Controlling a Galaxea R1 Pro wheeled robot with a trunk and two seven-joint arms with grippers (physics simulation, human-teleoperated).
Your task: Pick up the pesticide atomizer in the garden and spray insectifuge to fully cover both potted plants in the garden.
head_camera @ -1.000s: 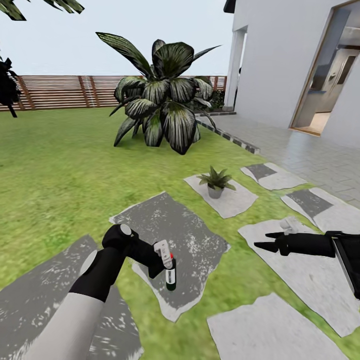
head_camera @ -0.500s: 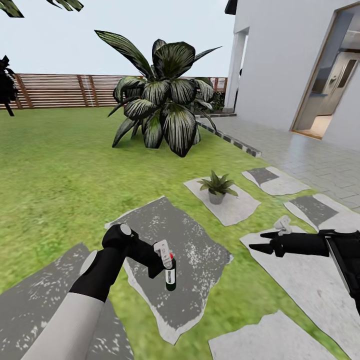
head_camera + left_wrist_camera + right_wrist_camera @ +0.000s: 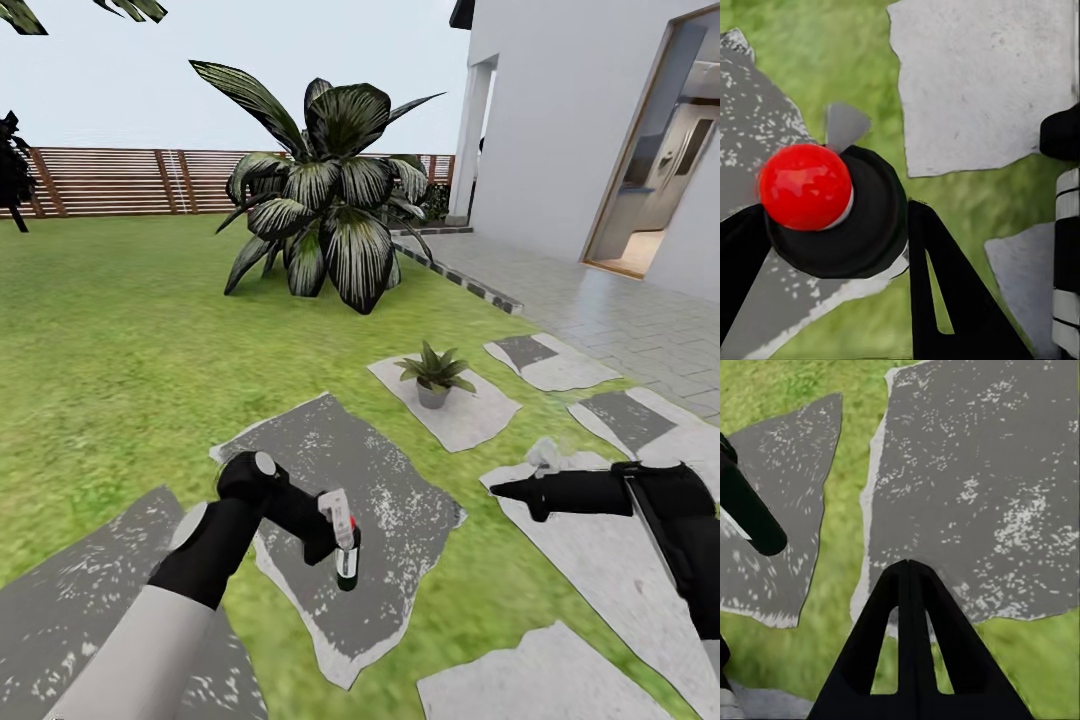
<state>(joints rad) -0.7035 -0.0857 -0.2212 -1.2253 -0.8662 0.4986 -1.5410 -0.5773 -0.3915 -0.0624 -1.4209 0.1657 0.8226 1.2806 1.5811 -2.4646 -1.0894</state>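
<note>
**Atomizer held over grey stepping stone**

Gripped upright in the left gripper (image 3: 335, 530): the pesticide atomizer (image 3: 346, 555), fingers (image 3: 945, 292) pressed to either side of it, low at 6 o'clock over a dark stepping stone (image 3: 340, 470). Right gripper (image 3: 500, 489) at 4 o'clock, fingers pressed together, holding nothing. One potted plant (image 3: 433, 372) on a paler stone (image 3: 470, 415) toward 1 o'clock, with open lawn (image 3: 120, 340) between. Beyond at 12 o'clock, a big striped-leaf plant (image 3: 325, 200), then slatted fence (image 3: 120, 182). House wall (image 3: 560, 120) at 2 o'clock.
</note>
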